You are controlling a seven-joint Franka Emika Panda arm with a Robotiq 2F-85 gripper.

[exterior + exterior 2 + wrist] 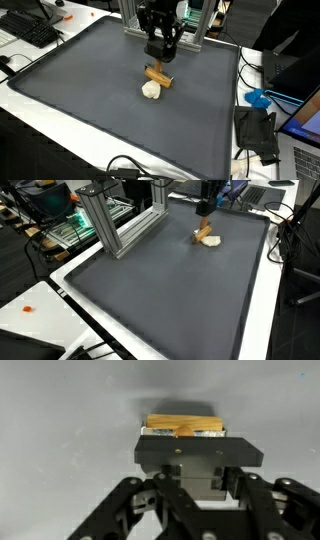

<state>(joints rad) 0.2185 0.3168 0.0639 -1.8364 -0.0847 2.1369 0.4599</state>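
Grey mat point(90, 110) on desk; pincer point(160, 64) clamped on wooden block point(157, 75), pale lump point(151, 89) just beside.

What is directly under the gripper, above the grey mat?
A wooden block, clamped between the fingers. A pale lump lies beside it. The mat beneath the block is bare.

A robotics lab: aluminium frame point(112, 225), keyboard point(32, 30), loose cables point(130, 168), grey work mat point(100, 90).
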